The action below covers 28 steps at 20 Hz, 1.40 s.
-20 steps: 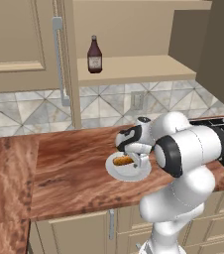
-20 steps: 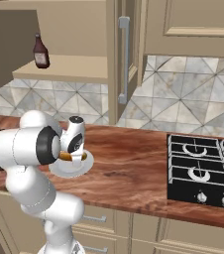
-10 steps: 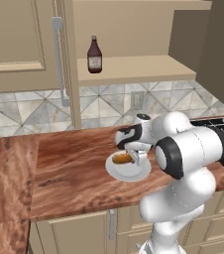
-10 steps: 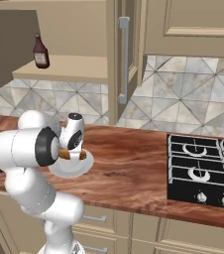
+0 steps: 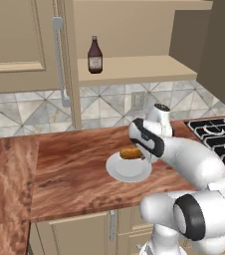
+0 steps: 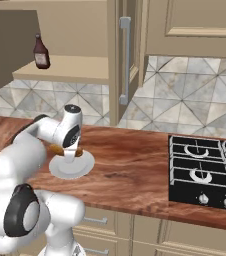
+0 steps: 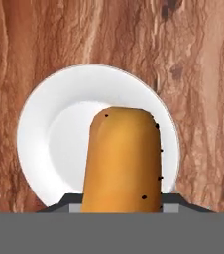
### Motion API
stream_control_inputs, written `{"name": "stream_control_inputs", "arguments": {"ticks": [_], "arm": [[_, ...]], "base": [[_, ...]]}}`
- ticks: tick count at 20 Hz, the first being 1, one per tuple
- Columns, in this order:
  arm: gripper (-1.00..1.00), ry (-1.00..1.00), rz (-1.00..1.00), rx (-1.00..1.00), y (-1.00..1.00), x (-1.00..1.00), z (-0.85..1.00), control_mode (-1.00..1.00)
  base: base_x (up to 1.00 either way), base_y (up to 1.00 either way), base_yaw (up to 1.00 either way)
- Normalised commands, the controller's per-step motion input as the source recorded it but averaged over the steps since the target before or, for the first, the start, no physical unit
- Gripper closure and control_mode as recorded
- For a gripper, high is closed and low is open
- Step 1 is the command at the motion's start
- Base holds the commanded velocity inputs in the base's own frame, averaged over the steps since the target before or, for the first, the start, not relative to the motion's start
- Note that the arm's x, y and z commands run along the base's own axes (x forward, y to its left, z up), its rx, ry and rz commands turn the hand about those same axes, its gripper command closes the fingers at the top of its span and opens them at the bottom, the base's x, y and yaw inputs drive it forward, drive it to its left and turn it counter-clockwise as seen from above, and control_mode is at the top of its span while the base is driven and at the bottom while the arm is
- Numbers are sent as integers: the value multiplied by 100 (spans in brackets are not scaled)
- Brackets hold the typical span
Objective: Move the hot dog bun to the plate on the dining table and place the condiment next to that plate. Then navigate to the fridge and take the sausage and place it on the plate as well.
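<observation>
The golden-tan hot dog bun sits between the jaws of my gripper, which is shut on it. It hangs just over a round white plate on the reddish wood counter. In the hand view the bun rises from the bottom edge and covers only a strip of the plate's near half. The dark maroon condiment stands upright on an open shelf above the counter, far from the gripper.
A black gas hob lies in the counter to the right. A tall cabinet door with a bar handle stands beside the shelf. Bare wood counter stretches left of the plate.
The jaws went from wide open around the bun to closed on it. The hand has stayed over the plate.
</observation>
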Motion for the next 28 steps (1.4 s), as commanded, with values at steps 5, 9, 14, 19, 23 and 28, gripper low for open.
{"name": "stream_control_inputs", "arguments": {"ticks": [5,9,14,19,23,28], "arm": [[100,13,3,-1,-15,-83,100,-100],[100,7,29,-18,0,-87,89,-100],[100,1,47,-24,5,-69,51,-100],[100,16,42,-17,24,-15,21,-100],[100,19,24,-2,1,0,2,-100],[100,10,8,0,0,0,0,100]], "base": [[0,0,0],[0,0,0],[0,0,0],[0,0,0],[0,0,0],[-19,0,2]]}}
